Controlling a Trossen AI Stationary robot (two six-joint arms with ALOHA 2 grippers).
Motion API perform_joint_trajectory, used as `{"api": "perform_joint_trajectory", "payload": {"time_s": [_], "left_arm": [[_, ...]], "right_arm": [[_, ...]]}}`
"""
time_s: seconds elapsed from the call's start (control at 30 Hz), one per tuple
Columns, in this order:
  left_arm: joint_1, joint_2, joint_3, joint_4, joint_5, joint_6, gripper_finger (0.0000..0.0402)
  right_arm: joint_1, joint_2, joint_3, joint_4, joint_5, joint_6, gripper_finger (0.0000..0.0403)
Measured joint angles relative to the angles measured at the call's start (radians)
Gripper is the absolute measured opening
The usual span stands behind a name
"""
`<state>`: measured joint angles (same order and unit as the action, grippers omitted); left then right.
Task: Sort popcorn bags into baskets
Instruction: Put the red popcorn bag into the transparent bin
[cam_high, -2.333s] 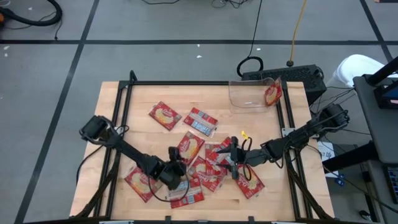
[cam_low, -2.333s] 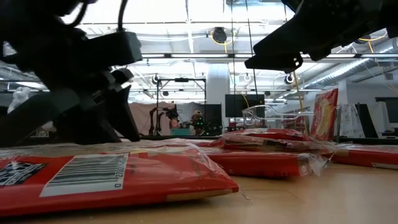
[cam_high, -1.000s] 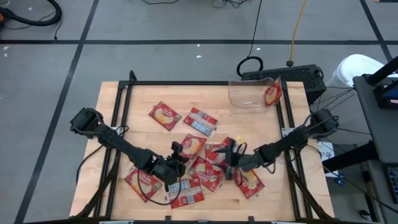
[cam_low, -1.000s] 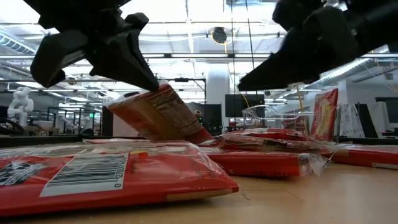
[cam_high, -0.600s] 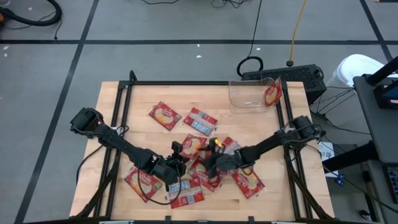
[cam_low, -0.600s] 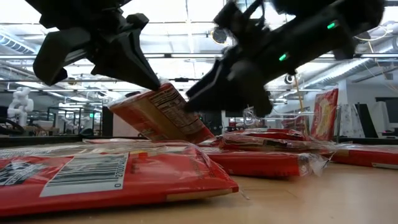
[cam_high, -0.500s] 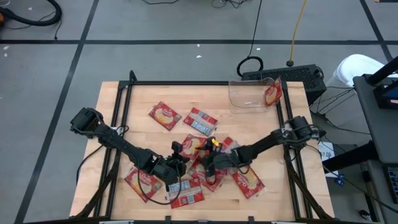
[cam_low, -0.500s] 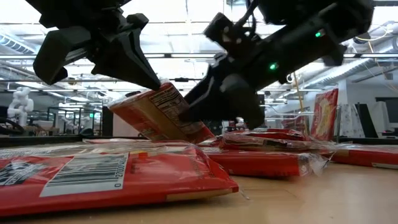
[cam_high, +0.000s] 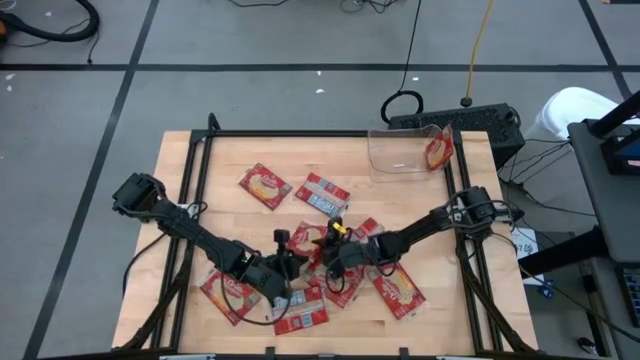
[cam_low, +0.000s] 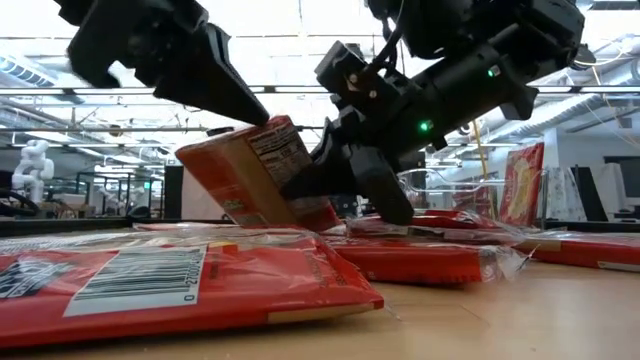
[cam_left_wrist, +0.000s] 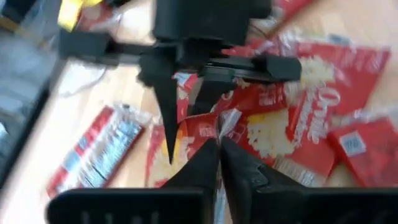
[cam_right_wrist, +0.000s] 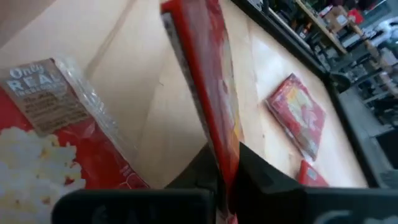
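Red popcorn bags (cam_high: 322, 194) lie scattered and overlapping on the wooden table. One bag (cam_low: 255, 175) is raised and tilted above the middle pile, and both grippers are shut on it. My left gripper (cam_high: 291, 262) comes at it from the near left, my right gripper (cam_high: 327, 254) from the right. In the right wrist view this bag (cam_right_wrist: 208, 81) shows edge-on. The clear basket (cam_high: 400, 152) stands at the far right corner with one bag (cam_high: 437, 150) upright inside it. My left gripper pinches the raised bag's crimped clear end (cam_left_wrist: 227, 119) between its two fingers, slanting down from the table's near left. The bag stands tilted below the fingers, its upper end lifted off the pile. My right gripper pinches the same bag by its edge (cam_right_wrist: 224, 146), coming nearly level from the table's right. The fingers sit on the lower right part of the bag (cam_low: 318, 198). The bag stands on edge out from the fingers, tilted; whether its lower end rests on the pile is hidden.
Loose bags lie at the far left (cam_high: 264, 184), near left (cam_high: 228, 293), near middle (cam_high: 300, 316) and near right (cam_high: 398, 290). A black frame rail (cam_high: 300, 133) runs round the table. Bare wood shows along the far edge and in front of the basket.
My right gripper has moved toward the table's left to the raised bag, rolled, and shut on its edge. My left gripper has moved up and rolled a little, and the bag it holds has been lifted from the pile and now stands tilted.
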<state>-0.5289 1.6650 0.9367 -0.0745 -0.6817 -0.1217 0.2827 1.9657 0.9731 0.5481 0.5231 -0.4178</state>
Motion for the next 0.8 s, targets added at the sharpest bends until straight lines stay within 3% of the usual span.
{"api": "perform_joint_trajectory", "payload": {"time_s": [0.17, 0.4, 0.57, 0.7, 0.8], "left_arm": [[-0.025, -0.017, 0.001, -0.007, -0.096, -0.186, 0.0112], [-0.047, -0.079, -0.001, -0.134, -0.109, -0.462, 0.0225], [-0.045, -0.181, 0.000, -0.271, -0.127, -0.725, 0.0235], [-0.043, -0.277, 0.000, -0.316, -0.154, -0.828, 0.0216], [-0.035, -0.339, 0.000, -0.309, -0.158, -0.805, 0.0196]], "right_arm": [[0.002, -0.020, -0.005, -0.021, 0.120, -0.063, 0.0024], [0.041, -0.059, -0.005, -0.013, 0.355, -0.247, 0.0008], [0.093, -0.085, -0.005, 0.041, 0.510, -0.462, 0.0009], [0.143, -0.093, -0.005, 0.124, 0.556, -0.662, 0.0010], [0.184, -0.092, -0.005, 0.195, 0.561, -0.865, 0.0010]]}}
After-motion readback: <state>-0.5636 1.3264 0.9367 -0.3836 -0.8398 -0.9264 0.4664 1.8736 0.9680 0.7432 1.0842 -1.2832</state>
